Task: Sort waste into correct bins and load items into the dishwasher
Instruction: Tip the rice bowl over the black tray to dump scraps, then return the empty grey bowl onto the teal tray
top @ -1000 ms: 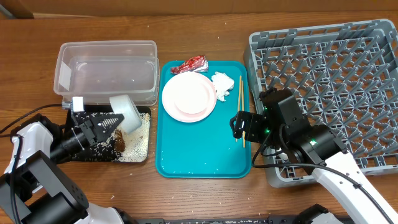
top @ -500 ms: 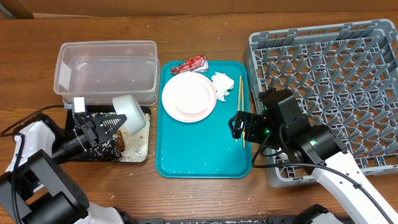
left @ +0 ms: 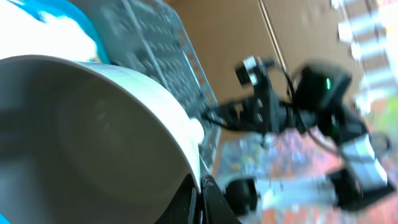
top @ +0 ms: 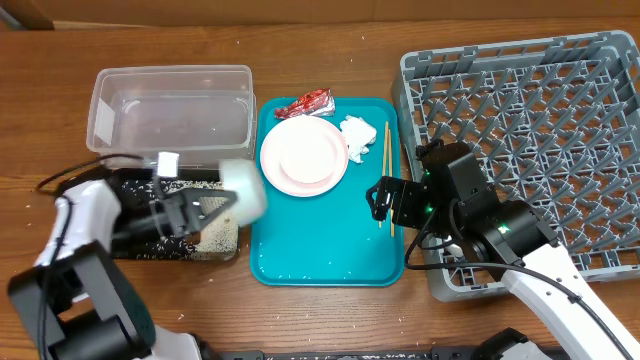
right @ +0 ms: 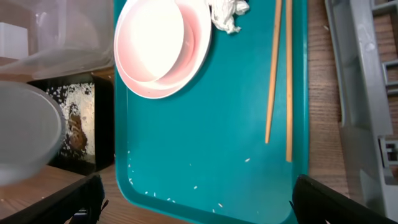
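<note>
White bowl [top: 243, 190] blurred overhead | left wrist shows its hollow inside

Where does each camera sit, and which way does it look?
Overhead: fixed above the table, looking straight down; both arms show.
Left wrist: on the left arm, facing the right arm past the white bowl in the left gripper; blurred.
Right wrist: on the right arm, looking down at the teal tray; its fingers show.
Shared: overhead and right wrist both show plate and chopsticks.
</note>
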